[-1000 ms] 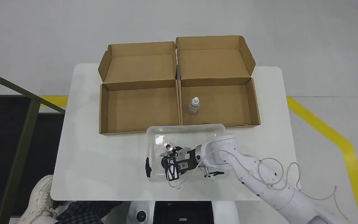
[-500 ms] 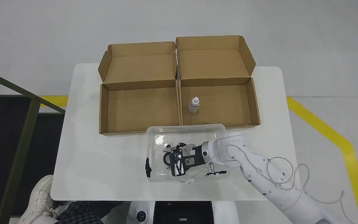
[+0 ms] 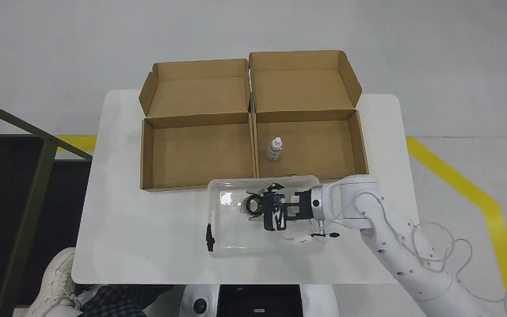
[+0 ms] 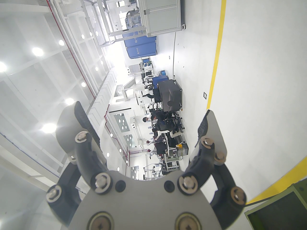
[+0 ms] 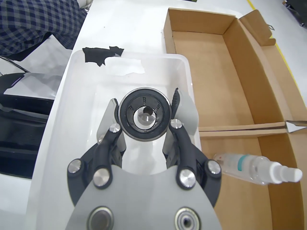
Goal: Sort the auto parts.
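Our right tool (image 5: 145, 99) pinched the bearing (image 5: 144, 129) by its round rim above the bin (image 5: 79, 101), so we feared it slipping out during the carry to a box (image 5: 211, 72).

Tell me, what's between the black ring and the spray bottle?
From the black ring: the clear bin's rim, then the cardboard box's wall, in the top view.

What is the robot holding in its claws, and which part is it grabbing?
The right claw grips a black bearing by its outer rim, squeezed from both sides, over the clear bin. The left claw is open, holding nothing.
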You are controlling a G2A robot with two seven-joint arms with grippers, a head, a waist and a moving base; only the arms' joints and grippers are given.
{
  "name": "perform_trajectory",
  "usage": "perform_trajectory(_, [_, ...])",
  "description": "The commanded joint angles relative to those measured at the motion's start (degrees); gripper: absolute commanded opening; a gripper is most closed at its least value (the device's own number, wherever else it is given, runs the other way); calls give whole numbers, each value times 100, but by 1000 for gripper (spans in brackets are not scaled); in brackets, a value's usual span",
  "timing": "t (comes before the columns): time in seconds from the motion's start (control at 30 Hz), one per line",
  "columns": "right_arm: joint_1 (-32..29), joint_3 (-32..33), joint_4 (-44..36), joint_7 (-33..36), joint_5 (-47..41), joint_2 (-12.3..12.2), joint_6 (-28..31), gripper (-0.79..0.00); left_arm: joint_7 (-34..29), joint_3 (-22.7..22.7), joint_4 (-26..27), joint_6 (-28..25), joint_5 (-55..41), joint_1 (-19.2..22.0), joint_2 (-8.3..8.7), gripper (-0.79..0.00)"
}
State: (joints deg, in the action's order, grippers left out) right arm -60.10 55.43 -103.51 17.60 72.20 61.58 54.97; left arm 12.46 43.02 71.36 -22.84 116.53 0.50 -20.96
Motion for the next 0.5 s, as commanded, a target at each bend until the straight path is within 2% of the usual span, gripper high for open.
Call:
perform_trajectory(0.0, [-8,96,-22,-16,-65,-16,-16,-785,0,0,0,0,0,0,0,0])
perform_trajectory(0.47, [-52,566,-268,-125,-402,-95,-180,-785,0,0,0,0,0,0,0,0])
